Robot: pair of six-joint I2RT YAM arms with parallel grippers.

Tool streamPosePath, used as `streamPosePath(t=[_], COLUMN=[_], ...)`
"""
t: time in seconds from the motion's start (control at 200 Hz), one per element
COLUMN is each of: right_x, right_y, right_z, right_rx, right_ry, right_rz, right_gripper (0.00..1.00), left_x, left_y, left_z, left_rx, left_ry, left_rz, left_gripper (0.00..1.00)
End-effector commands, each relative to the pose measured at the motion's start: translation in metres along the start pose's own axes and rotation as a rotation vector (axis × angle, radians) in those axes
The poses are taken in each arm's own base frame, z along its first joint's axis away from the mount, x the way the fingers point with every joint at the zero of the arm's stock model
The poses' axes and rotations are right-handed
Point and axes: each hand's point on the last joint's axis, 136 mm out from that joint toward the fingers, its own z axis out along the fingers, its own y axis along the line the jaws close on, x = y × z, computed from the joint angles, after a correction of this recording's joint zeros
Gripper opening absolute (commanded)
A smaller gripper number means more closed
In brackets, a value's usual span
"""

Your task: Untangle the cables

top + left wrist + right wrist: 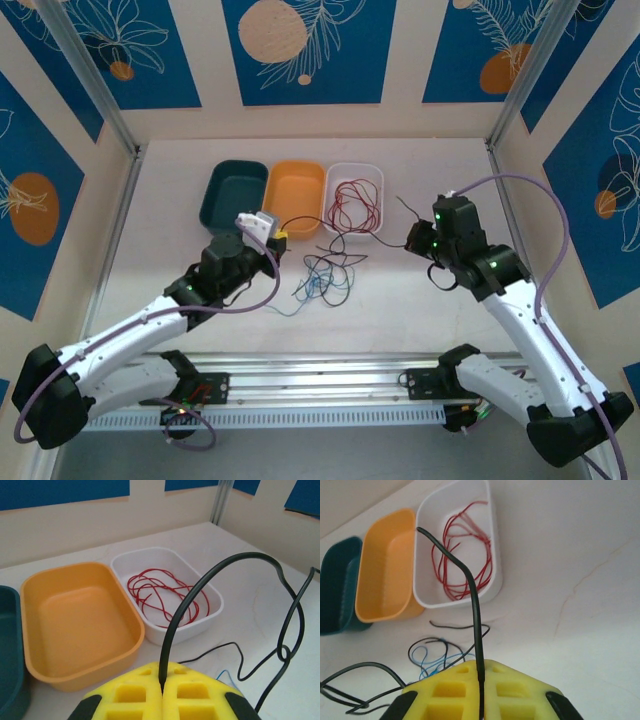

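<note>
No legible text, no readable labels, brands, numbers or signs

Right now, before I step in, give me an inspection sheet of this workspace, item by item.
Surface: pale table, bare apart from bins and wires.
Job's things: red cable coiled in the white bin; black cable and blue cable tangled on the table; orange bin and green bin empty.
Clutter: nothing seen.
Grippers: left gripper, fingers shut on black cable; right gripper, the same; whether one strand, cannot tell.
Cables: lilac arm cables arch off both arms.
Surroundings: blue and cream patterned walls.
</note>
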Motion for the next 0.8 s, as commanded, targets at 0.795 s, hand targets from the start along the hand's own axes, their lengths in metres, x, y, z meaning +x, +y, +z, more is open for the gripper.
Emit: streamPosePath(t=[0.795], right_x=[0.089], right_y=[0.021], right_z=[0.110], right_rx=[-0.024], right_ry=[0.430], right_rz=[0.129], right_gripper=[0.43], left_x=[-0.024], left_y=[-0.040], left_z=[-0.020], left_rx=[0.239], left_ry=[-0.104], left_rz=[0.139], left_gripper=[0.00])
